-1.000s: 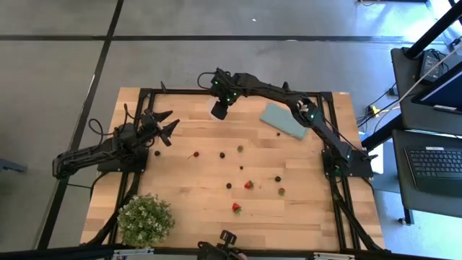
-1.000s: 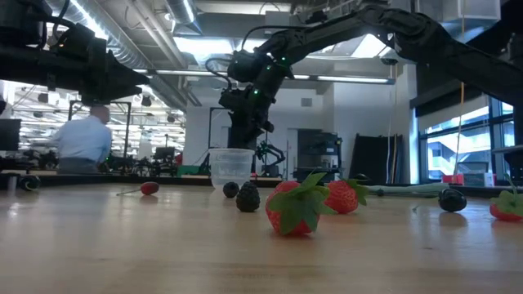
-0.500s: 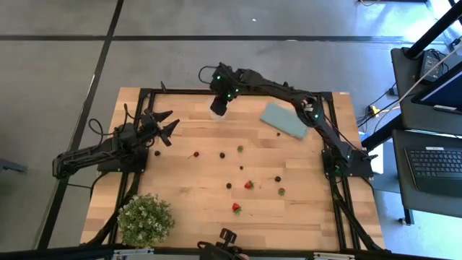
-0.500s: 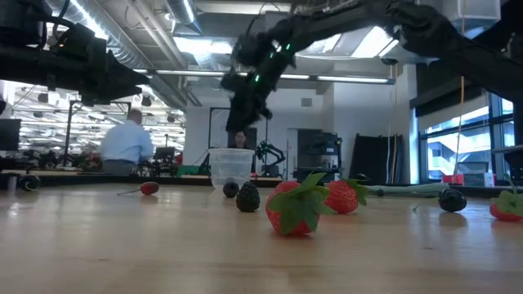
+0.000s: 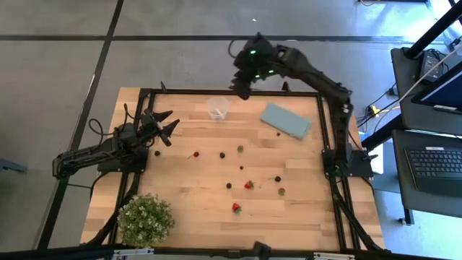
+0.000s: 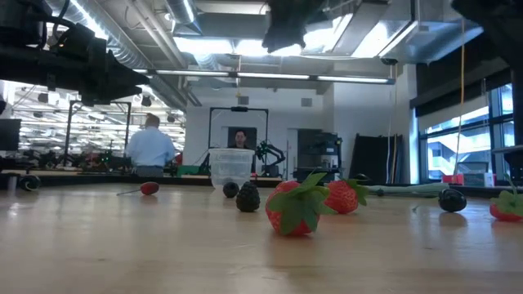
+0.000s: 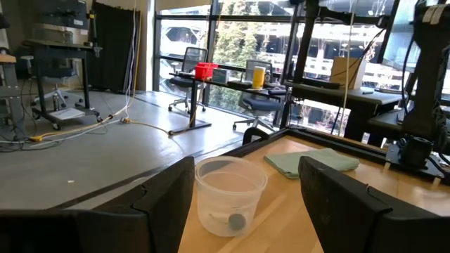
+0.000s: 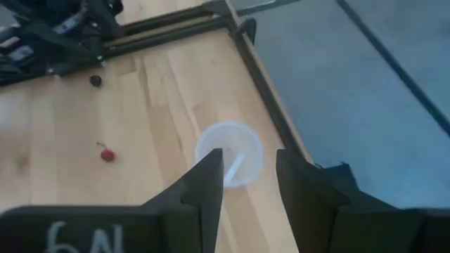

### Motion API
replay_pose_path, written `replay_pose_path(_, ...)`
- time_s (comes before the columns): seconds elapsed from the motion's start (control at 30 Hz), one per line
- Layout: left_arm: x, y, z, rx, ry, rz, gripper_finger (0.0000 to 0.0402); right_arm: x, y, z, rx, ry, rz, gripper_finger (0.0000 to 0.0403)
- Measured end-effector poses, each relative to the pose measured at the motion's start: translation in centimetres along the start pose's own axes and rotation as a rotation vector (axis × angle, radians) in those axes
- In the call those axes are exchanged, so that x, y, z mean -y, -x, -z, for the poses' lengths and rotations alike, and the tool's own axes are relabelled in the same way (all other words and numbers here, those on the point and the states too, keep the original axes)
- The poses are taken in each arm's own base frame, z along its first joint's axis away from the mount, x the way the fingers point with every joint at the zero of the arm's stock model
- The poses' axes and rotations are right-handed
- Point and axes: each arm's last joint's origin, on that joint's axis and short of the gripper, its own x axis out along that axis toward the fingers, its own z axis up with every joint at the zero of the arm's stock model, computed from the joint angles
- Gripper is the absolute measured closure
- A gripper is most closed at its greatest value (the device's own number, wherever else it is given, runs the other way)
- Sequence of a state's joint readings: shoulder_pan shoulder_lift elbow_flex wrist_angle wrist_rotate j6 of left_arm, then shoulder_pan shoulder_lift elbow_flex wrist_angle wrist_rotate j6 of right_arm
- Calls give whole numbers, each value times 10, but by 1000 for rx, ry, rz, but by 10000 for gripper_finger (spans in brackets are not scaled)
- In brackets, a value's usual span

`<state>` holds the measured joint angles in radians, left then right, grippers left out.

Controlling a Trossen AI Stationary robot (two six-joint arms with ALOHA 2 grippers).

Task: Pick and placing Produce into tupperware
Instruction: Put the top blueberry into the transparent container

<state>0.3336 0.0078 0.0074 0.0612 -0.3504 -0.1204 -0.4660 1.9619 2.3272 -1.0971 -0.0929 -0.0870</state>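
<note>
The right gripper [image 5: 242, 87] is now rising clear of the tupperware [image 5: 218, 107], having swung toward the upper centre of the high view and beyond the far table edge, where a second ago it was hovering right over the cup. In the right wrist view its dark fingers [image 8: 209, 184] are standing narrowly apart with nothing between them, the cup [image 8: 229, 154] showing below through the gap. The cup is sitting upright near the upper middle of the table [image 5: 303, 217], just left of the flat teal piece [image 5: 285, 120], and the left wrist view is showing one dark berry [image 7: 235, 222] lying on its floor. The left gripper [image 5: 163, 123] is waiting at the left of the table, jaws wide and empty, pointing at the cup [image 7: 227, 195].

The remaining produce [image 5: 247, 185] is lying scattered across the centre and lower centre of the high view, well apart from the cup.

To do the next pick well, the right arm is probably best going for an isolated piece such as the berry at [image 5: 240, 149], opening wider first, descending straight down and closing gently so the small round fruit is not squirting sideways. On the return it should be releasing low over the cup's mouth, without nudging the light container.
</note>
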Motion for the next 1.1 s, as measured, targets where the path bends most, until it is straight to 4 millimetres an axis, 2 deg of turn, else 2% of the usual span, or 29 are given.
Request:
replay_pose_path(0.2,0,0,0,0,-1,0,154,-5,70,6,69,-1,74,267)
replay_pose_path(0.37,0,0,0,1,-1,-6,154,-9,126,33,115,-63,185,267)
replay_pose_path(0.5,0,0,0,1,0,-6,154,-14,139,69,168,-119,214,267)
replay_pose_path(0.6,0,0,0,0,-1,-6,154,-19,141,103,255,-159,227,267)
replay_pose_path(0.7,0,0,0,1,0,-5,154,-25,132,141,355,-169,232,267)
replay_pose_path(0.9,0,0,0,0,-1,-5,154,-37,89,224,569,-114,185,267)
replay_pose_path(1.1,0,0,0,0,-1,-5,154,-42,36,305,595,-197,136,267)
